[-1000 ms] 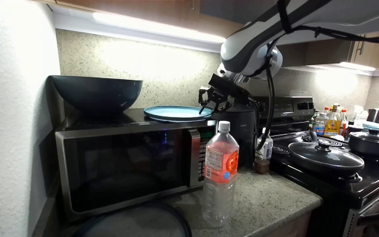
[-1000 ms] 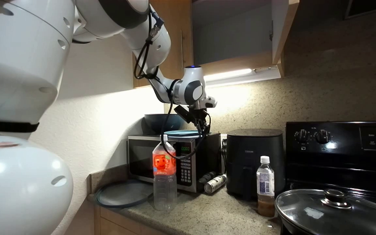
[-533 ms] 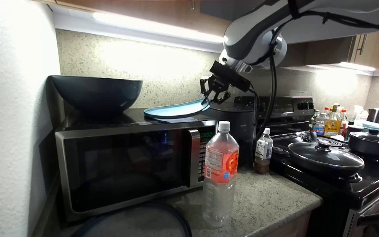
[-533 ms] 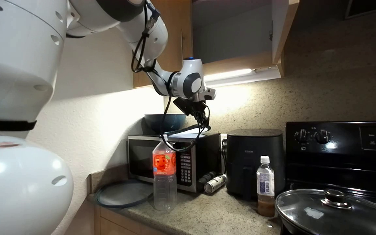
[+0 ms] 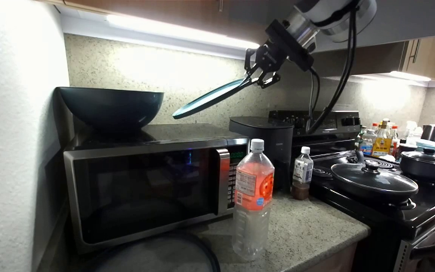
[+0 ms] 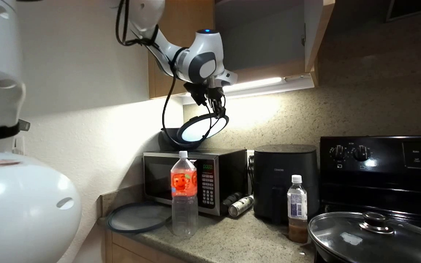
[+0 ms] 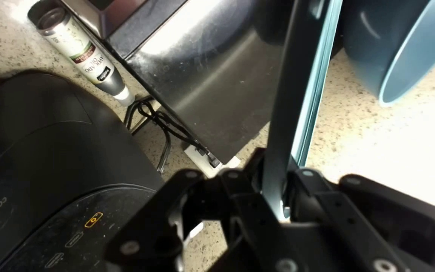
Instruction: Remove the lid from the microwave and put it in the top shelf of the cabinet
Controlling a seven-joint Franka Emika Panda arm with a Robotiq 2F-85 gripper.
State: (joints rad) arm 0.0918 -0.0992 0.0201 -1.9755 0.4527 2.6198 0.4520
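The teal-blue lid (image 5: 212, 99) is held in the air, tilted with its far edge low, above the microwave (image 5: 145, 189). It also shows in an exterior view (image 6: 194, 132), and nearly edge-on in the wrist view (image 7: 291, 94). My gripper (image 5: 248, 80) is shut on the lid's rim; in the wrist view the rim lies between the fingers (image 7: 274, 177). The lid touches nothing else that I can make out. The brown cabinet (image 6: 181, 22) hangs above, with one door (image 6: 318, 33) swung open and its grey interior (image 6: 260, 42) partly in view. Its upper part is out of view.
A large dark bowl (image 5: 108, 107) stands on the microwave's left part. A tall bottle (image 5: 253, 230), a dark-rimmed disc (image 6: 139, 218), an air fryer (image 6: 283, 182) and a small bottle (image 6: 297, 204) stand on the counter. The stove (image 5: 353, 204) with covered pans is at the right.
The lid first lay on the microwave, then tilted up at the gripper's edge, and now hangs wholly above it. The arm and gripper have risen, moving rightward in an exterior view.
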